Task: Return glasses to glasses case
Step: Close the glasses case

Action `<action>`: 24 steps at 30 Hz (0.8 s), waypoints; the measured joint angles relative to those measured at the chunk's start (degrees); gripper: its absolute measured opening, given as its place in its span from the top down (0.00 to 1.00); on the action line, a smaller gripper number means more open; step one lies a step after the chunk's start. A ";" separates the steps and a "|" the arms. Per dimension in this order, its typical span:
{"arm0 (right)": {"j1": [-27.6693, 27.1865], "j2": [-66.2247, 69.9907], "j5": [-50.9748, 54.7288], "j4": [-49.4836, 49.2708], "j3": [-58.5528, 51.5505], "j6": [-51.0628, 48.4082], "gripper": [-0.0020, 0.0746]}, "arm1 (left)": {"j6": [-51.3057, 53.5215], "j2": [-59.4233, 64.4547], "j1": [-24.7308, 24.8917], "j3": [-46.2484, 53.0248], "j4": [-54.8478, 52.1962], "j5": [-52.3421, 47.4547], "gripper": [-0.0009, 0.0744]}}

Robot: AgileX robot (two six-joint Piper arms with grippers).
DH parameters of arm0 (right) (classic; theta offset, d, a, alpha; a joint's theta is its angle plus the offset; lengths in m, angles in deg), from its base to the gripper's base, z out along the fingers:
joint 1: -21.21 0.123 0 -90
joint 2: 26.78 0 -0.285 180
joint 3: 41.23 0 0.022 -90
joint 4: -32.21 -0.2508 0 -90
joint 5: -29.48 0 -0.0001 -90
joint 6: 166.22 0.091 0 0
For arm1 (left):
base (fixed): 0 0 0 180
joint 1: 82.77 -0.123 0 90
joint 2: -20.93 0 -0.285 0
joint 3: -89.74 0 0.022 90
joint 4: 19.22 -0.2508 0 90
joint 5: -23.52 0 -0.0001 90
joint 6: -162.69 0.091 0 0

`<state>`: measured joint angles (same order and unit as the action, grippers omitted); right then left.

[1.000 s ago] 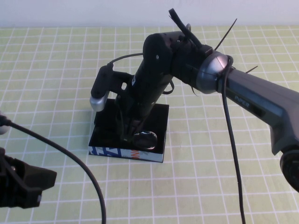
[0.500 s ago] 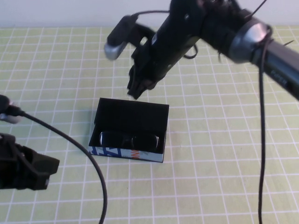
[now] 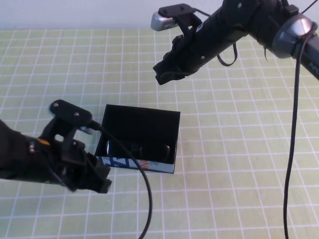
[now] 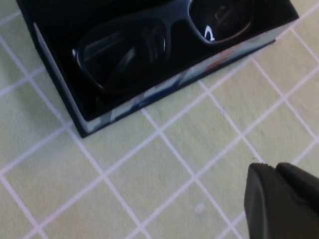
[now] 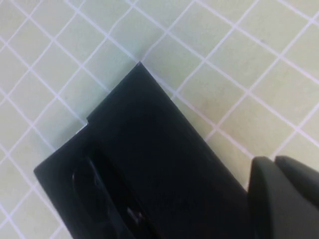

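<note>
From the high view, the glasses case sits open near the middle of the counter, with the glasses lying inside along its near wall. The right gripper hangs above the counter toward the far edge, past the case, closed and empty. The left gripper sits low by the case's near left corner.

In the left wrist view, the glasses fill the case; the left gripper is closed, holding nothing.

In the right wrist view, the black case lies below the closed gripper.
</note>
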<state>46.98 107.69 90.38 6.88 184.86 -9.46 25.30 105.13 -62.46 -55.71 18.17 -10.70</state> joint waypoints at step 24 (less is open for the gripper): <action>-2.80 10.48 -3.90 -5.05 -0.44 0.23 0.99 | 4.48 17.34 1.83 -0.09 14.08 14.24 0.99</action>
<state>44.18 118.17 86.48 1.83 184.42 -9.22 29.78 122.47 -60.63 -55.80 32.25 3.54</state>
